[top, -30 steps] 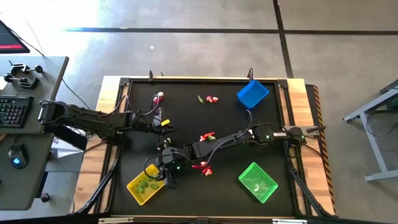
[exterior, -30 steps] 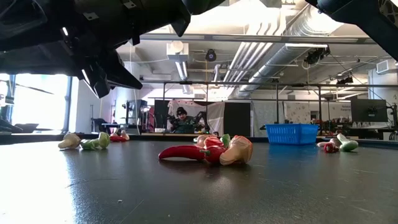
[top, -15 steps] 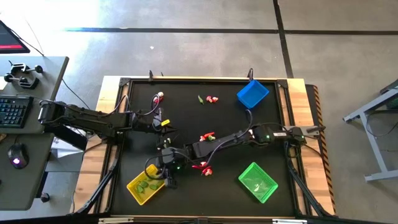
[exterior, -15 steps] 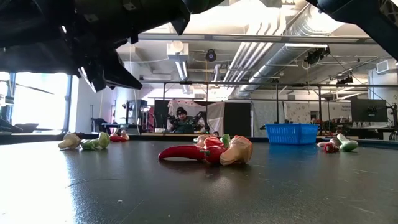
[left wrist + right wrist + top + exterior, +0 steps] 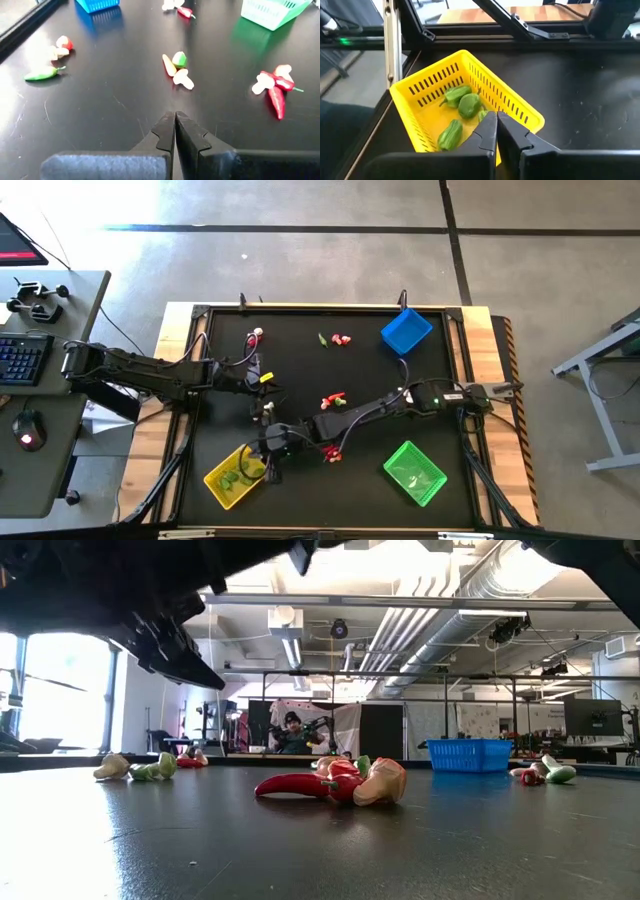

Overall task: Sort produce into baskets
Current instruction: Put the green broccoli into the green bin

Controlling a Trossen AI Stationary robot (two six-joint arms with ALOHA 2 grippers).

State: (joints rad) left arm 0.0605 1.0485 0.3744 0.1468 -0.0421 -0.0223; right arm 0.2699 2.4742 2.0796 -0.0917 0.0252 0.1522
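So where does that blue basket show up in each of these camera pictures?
High view: the blue basket sits at the table's far right corner.
Low view: it stands at the back, right of centre.
Left wrist view: only part shows at the top edge.
Right wrist view: not in it.
Shared landmark: the red chili cluster mid-table, also in the low view and the left wrist view.

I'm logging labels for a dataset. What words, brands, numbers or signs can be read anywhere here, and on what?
None can be read.
Yellow basket, blue basket, green basket: no print shows.
Keyboard keys: too small to read.
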